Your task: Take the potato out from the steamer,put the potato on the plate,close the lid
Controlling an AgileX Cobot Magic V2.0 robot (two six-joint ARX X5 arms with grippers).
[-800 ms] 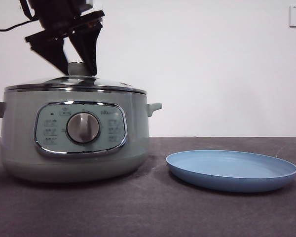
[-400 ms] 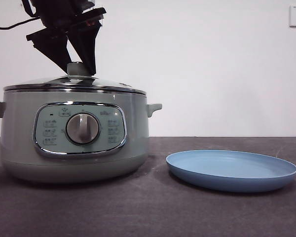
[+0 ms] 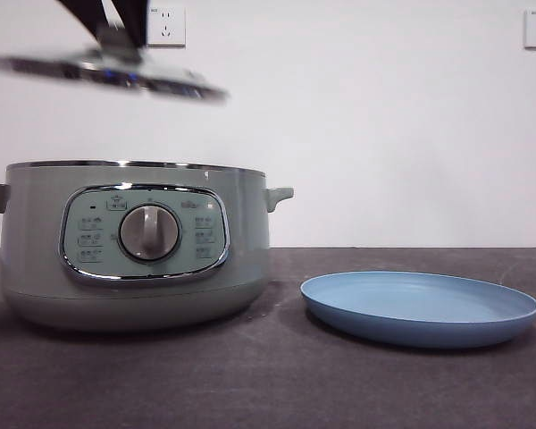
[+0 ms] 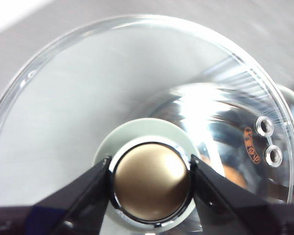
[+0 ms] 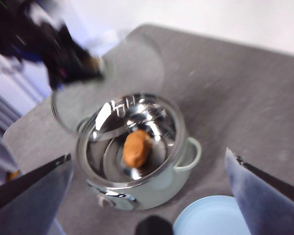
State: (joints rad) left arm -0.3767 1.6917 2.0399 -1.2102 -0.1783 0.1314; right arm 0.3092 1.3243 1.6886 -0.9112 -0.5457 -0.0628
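The potato [image 5: 137,148] lies on the floor of the open steamer [image 3: 134,246], below and ahead of the right gripper [image 5: 152,196], whose jaws stand wide apart. The left gripper [image 4: 152,188] pinches the knob of the lid [image 4: 78,107], holding it tilted in the air above the pot. The round knob could slip or swing in that narrow pinch and drop the glass onto the steel rim. The red mark on the lid and the panel's labels are too small to read. The plate [image 3: 420,308] waits beside the steamer.
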